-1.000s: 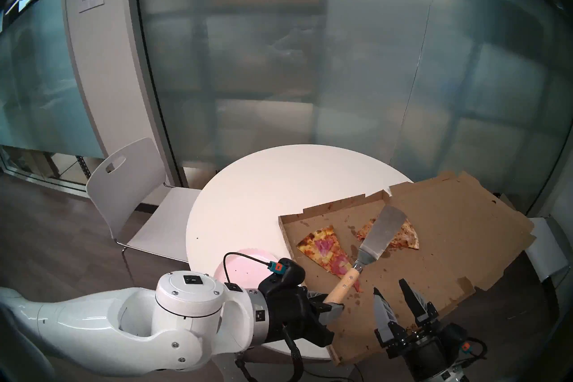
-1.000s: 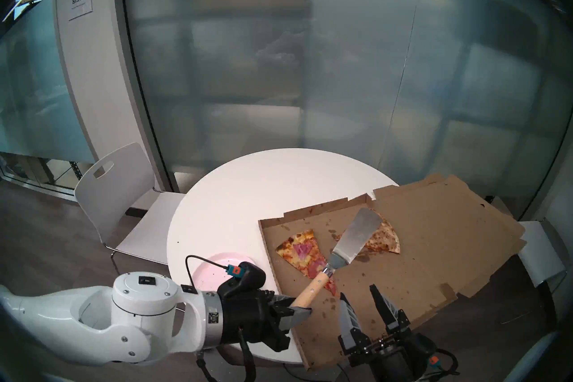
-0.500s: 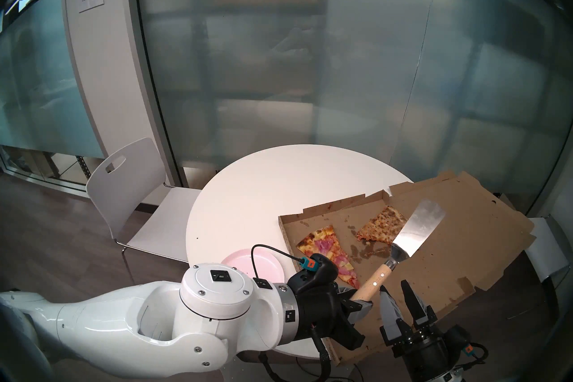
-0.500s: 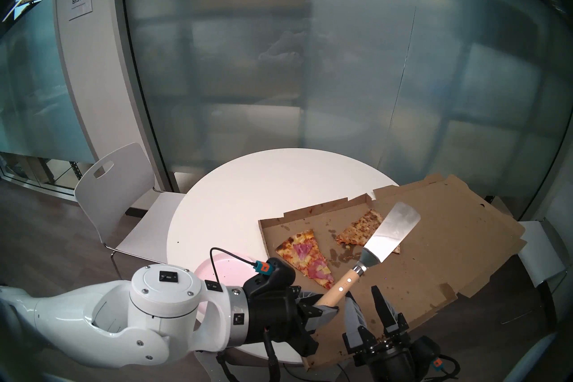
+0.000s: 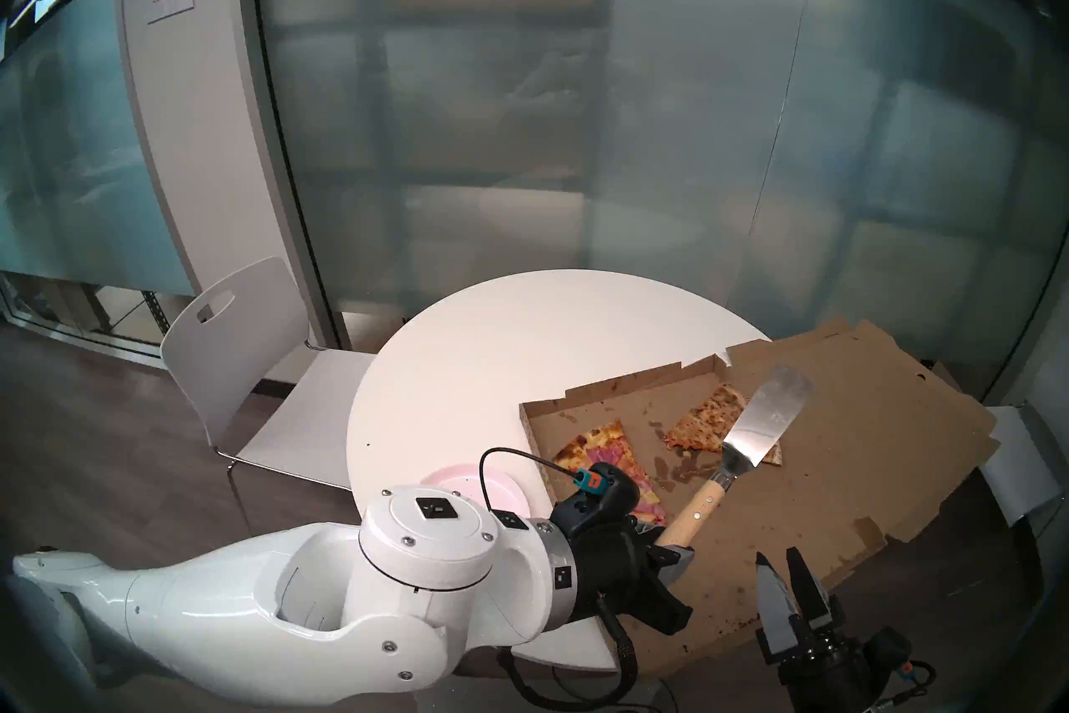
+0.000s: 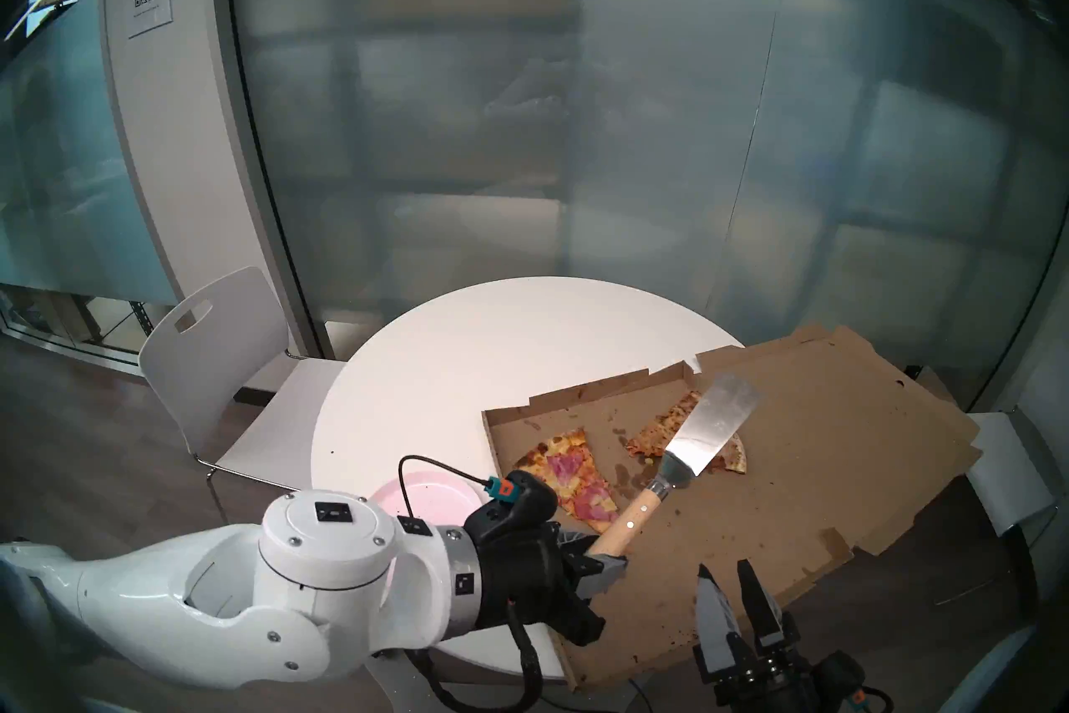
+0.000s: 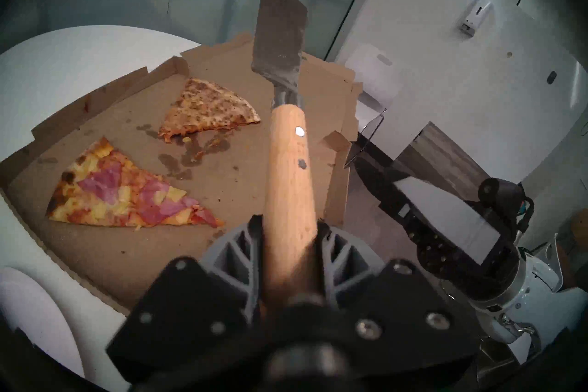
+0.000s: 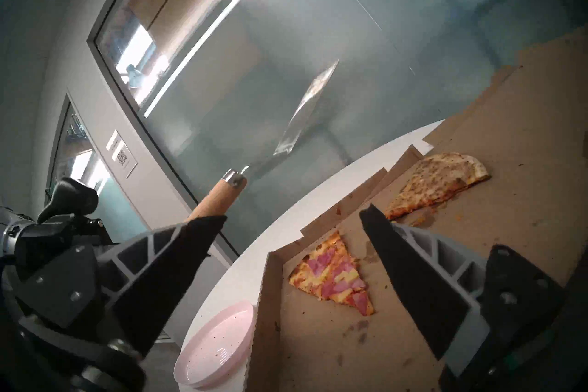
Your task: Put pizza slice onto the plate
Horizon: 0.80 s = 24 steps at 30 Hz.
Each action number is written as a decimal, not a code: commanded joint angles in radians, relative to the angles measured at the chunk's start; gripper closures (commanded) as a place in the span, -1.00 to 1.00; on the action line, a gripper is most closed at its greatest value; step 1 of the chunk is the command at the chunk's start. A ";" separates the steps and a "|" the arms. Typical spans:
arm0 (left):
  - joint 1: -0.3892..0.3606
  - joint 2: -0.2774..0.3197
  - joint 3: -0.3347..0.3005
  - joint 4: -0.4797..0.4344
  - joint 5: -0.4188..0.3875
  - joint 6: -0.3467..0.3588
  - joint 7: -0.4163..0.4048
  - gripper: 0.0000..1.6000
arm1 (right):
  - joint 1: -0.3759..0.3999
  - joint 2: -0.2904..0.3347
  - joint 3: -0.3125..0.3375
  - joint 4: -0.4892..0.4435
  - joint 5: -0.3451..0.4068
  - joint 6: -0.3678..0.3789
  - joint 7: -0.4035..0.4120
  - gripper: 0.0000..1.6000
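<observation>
The left gripper clamps a wooden-handled steel spatula raised above the greasy cardboard box. The ham slice lies flat at the box's left; the smooth pink plate sits just outside. The right gripper, lower right, gapes empty.

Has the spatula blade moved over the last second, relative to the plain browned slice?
Yes. The spatula blade, earlier over the middle of the browned slice, now covers its right end, having shifted right.
</observation>
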 commanded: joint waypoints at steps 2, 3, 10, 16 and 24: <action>0.007 0.003 -0.005 -0.018 -0.024 -0.002 -0.010 1.00 | 0.000 0.021 -0.007 -0.018 0.206 0.123 0.084 -1.00; 0.008 0.002 -0.007 -0.021 -0.034 -0.003 -0.012 1.00 | 0.002 0.021 -0.009 -0.014 0.229 0.138 0.091 -1.00; 0.033 0.000 -0.043 -0.034 -0.143 -0.012 0.004 1.00 | 0.031 0.062 -0.023 0.040 0.310 0.246 0.116 -1.00; 0.033 0.003 -0.068 -0.034 -0.223 -0.006 0.013 1.00 | 0.054 0.076 -0.051 0.075 0.291 0.272 0.120 -1.00; 0.023 -0.004 -0.077 -0.034 -0.271 0.006 0.022 1.00 | 0.086 0.088 -0.060 0.088 0.264 0.273 0.100 -1.00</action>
